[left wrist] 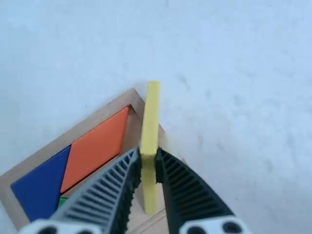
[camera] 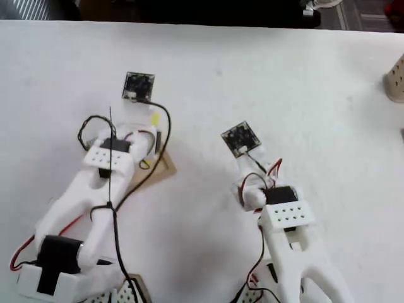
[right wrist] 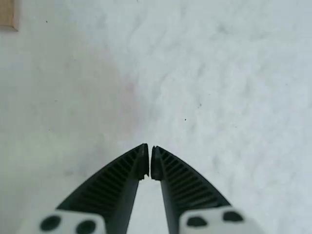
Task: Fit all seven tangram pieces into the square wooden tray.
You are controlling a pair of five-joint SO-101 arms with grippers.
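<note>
Over the wooden tray (left wrist: pixel 73 135), your left gripper (left wrist: pixel 148 161) clamps a yellow tangram piece (left wrist: pixel 151 122) on edge; your right gripper (right wrist: pixel 149 161) hangs clenched above the table (right wrist: pixel 219 73).

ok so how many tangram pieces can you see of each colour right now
yellow piece: 1, held on edge in the left gripper
orange piece: 1, lying in the tray
blue piece: 1, lying in the tray
green piece: 1, just a sliver showing in the tray
total: 4
</note>
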